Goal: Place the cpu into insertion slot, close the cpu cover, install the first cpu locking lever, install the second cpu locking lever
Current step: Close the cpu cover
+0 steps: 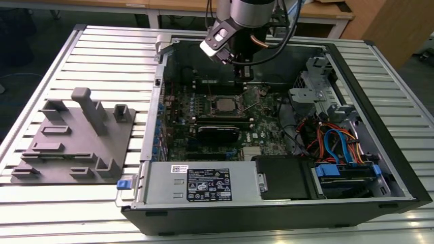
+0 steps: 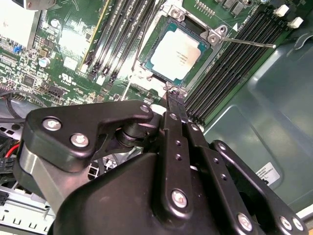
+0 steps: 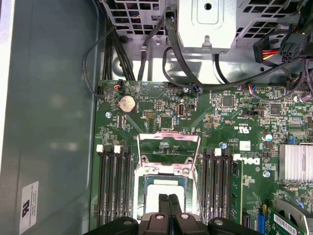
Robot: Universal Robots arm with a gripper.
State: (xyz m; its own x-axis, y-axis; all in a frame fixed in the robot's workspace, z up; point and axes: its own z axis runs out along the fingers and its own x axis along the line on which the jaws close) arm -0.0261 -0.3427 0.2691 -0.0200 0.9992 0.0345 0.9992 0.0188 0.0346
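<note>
- The open computer case (image 1: 400, 168) lies on its side on a slatted metal table (image 1: 101, 51). One grey fixture plate (image 1: 71, 147) with upright blocks sits at the exterior view's left, close beside the case.
- Inside the case, at its near side, is one power supply (image 1: 203, 184). A tangle of blue and orange cables (image 1: 336, 140) lies at the exterior view's right.
- One cpu (image 2: 178, 53) sits in the insertion slot (image 3: 139, 196) on the green board. It lies flat with its metal top up. It is square, so it has no long axis, and its edges run parallel to the memory slots.
- One cpu cover (image 3: 168, 135) is raised off the slot. It stands up from the slot's edge on the side toward the single coin cell (image 3: 127, 104), and the board shows through its window.
- There are two lever wires, the first (image 2: 247, 43) and the second (image 2: 142, 41). They reach out from the slot's corners, and neither lies across the cover.
- Two banks of long black memory slots flank the socket closely, one on its far side (image 3: 115, 183) and one on its near side (image 3: 217, 183). Their long axes run across the exterior view, left to right.
- One gripper (image 2: 173, 98) hangs over the slot's edge with its fingers pressed together, and nothing is seen held between them. In the first wrist view the fingers (image 3: 164, 208) hide part of the cpu.
- Black cables (image 3: 171, 49) run from the metal drive cage (image 3: 205, 22) down to the board's edge beyond the coin cell.
</note>
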